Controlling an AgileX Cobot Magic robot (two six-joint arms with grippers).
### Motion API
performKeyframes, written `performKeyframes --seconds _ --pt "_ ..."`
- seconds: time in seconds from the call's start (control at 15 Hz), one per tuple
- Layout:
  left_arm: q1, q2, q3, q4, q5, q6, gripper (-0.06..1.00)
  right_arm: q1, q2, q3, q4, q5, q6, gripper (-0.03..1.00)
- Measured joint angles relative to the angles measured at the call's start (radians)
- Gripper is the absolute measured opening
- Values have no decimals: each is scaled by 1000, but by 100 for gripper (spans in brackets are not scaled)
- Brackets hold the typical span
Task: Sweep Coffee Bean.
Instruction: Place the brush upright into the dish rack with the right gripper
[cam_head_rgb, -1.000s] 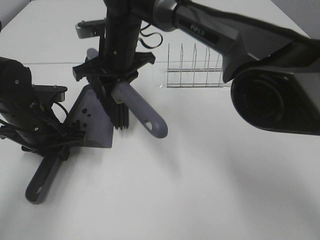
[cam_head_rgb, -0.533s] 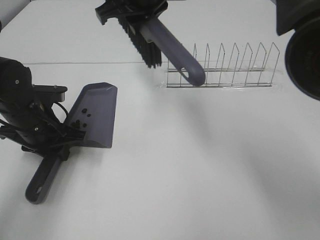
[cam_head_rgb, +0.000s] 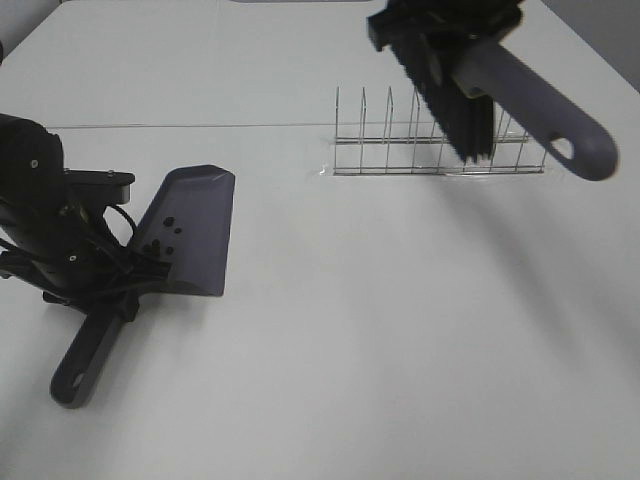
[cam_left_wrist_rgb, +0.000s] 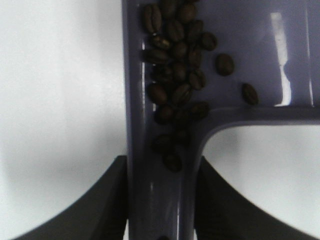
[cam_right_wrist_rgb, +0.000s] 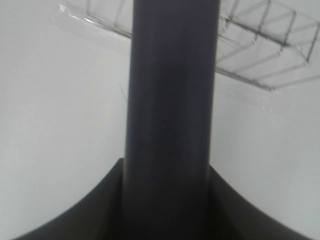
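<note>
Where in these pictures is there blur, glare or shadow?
Exterior high view: the brush looks slightly motion-blurred; soft shadows lie on the table. Left wrist view: the coffee beans are fairly sharp; a white glare streak crosses the dustpan. Right wrist view: the brush handle is near and out of focus.

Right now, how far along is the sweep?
Done: beans lie in the dustpan, held by the left pincer. In hand: right pincer holds the brush raised near the rack. Left: probably racking the brush.
</note>
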Motion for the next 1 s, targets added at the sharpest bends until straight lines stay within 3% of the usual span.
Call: performKeyframes --seconds 0.2,0.4,0.47,1.0 --pt "0 0 0 0 0 0 36 -125 -113 229 36 0 28 35" --pt "0 0 -1 0 0 0 36 -161 -124 368 44 -10 70 35" --pt "0 0 -1 0 0 0 36 -181 -78 379 50 -53 100 35" --pt "0 -62 6 0 33 0 36 -193 35 344 16 -110 101 35"
